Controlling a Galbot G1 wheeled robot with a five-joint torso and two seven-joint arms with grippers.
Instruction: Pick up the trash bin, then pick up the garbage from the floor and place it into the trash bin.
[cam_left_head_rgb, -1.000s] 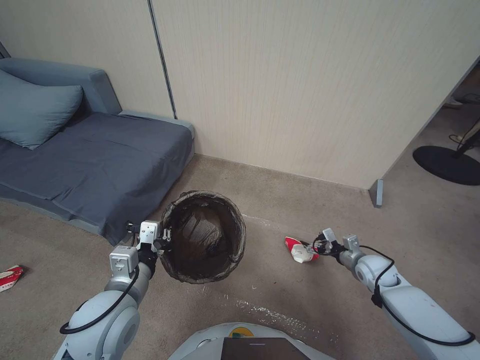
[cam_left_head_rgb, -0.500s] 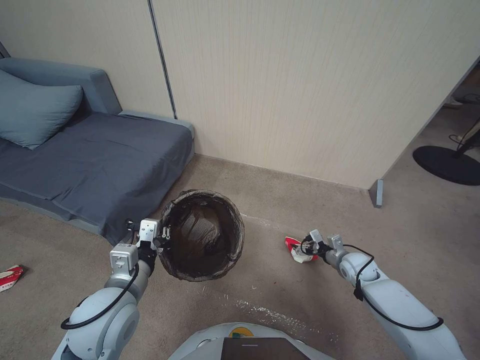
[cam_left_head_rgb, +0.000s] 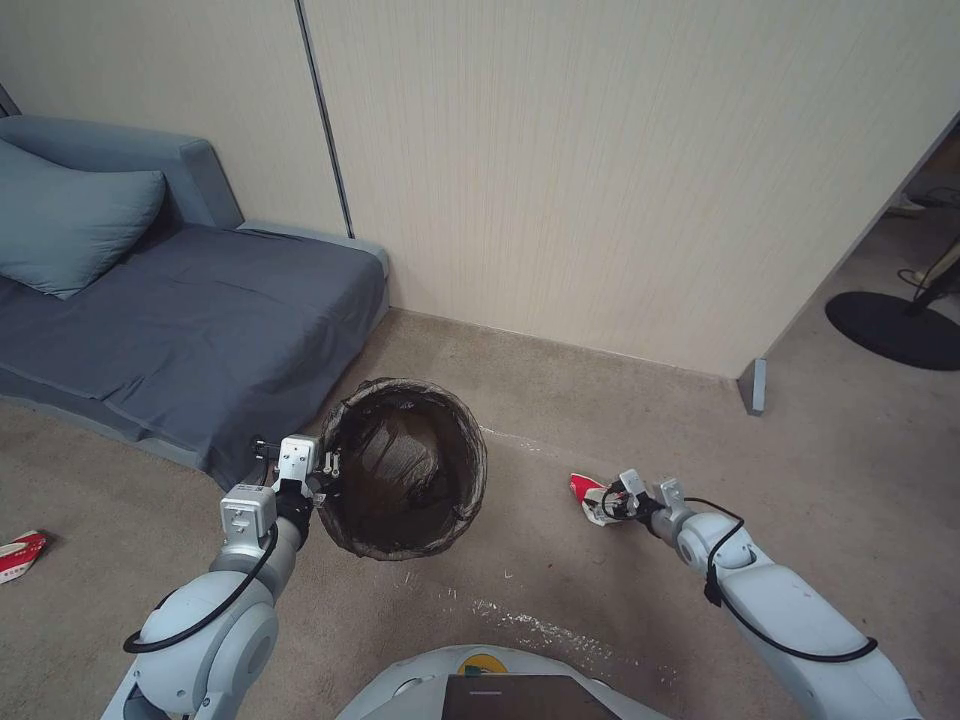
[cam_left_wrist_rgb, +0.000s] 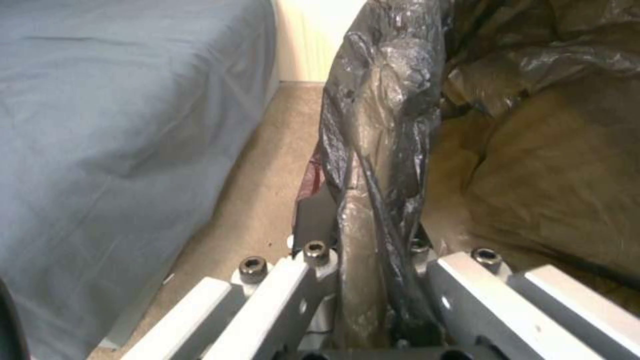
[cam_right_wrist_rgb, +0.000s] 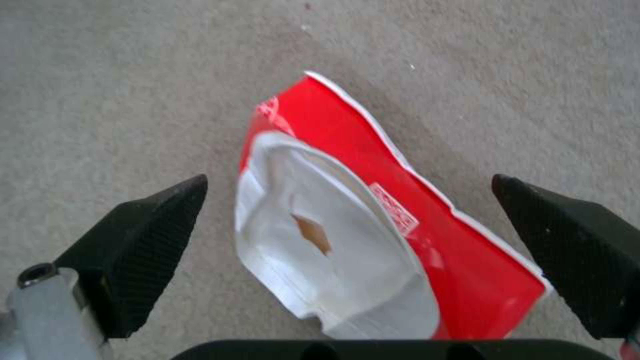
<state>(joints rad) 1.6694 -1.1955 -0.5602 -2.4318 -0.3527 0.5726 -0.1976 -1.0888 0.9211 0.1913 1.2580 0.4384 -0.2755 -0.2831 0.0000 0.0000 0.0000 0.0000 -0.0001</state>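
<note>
Holding the trash bin (cam_left_head_rgb: 405, 468) tilted off the carpet (cam_left_head_rgb: 560, 585) just beside the sofa (cam_left_head_rgb: 190, 330), your left gripper (cam_left_head_rgb: 322, 478) has its fingers pinched tight on the near rim, with the dark bag liner (cam_left_wrist_rgb: 373, 150) bunched between them. Your right gripper (cam_right_wrist_rgb: 347, 250) sits low over the red-and-white snack packet (cam_right_wrist_rgb: 373, 225), well right of the bin, fingers spread wide on either side of it and holding nothing. Main risk imo: the packet lies flat and crumpled on the carpet, so if you close too high the tips could just skate over the foil or shove it away. Also that rim pinch is mostly on slippery liner, so the bin could swing or slip. There's another red packet (cam_left_head_rgb: 20, 555) far left by the sofa too.
</note>
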